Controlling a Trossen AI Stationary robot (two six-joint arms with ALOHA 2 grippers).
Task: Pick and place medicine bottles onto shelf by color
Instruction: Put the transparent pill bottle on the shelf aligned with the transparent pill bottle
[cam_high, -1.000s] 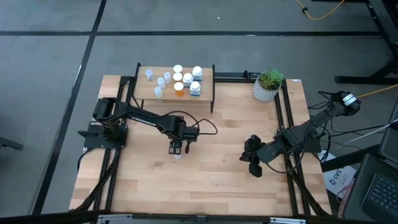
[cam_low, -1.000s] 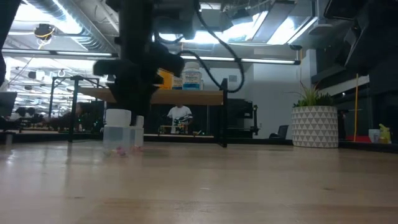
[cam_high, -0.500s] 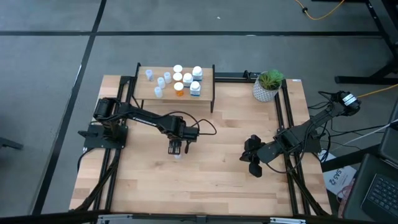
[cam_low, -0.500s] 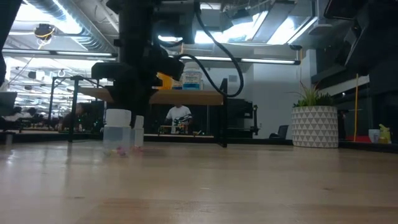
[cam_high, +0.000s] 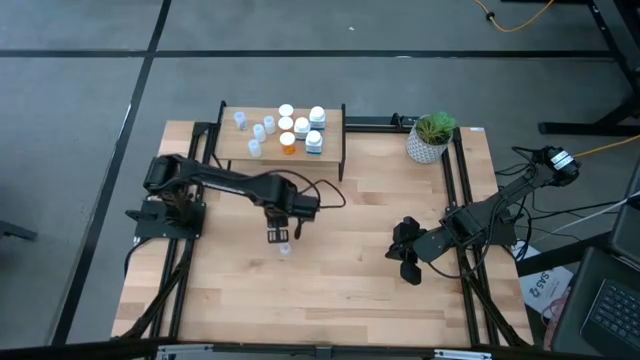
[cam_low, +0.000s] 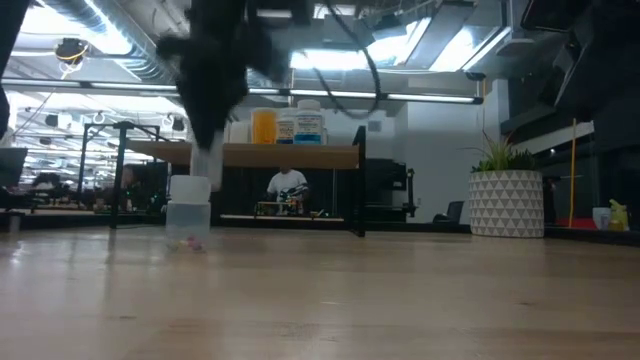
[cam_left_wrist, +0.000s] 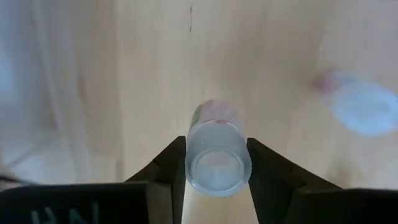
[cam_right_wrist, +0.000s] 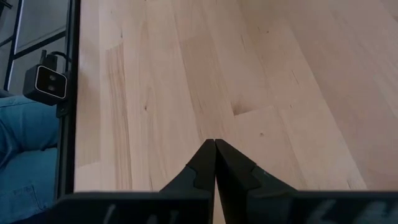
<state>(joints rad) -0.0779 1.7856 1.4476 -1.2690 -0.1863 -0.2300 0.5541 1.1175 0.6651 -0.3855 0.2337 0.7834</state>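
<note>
Left of centre in the high view, I am clamping my left gripper (cam_left_wrist: 217, 163) on a pale-blue vial (cam_left_wrist: 217, 158), upright, with the shelf (cam_high: 330, 128) lying toward the frame's top (right gripper (cam_right_wrist: 215, 163) closed, idling lower right).

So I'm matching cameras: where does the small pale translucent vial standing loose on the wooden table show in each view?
High view: pale translucent vial mid-table, beside the left gripper.
Low view: left of centre, below that gripper.
Left wrist view: blurred pale shape, probably it.
Right wrist view: not in it.
Shared landmark: left gripper, clamped on a second vial.
</note>
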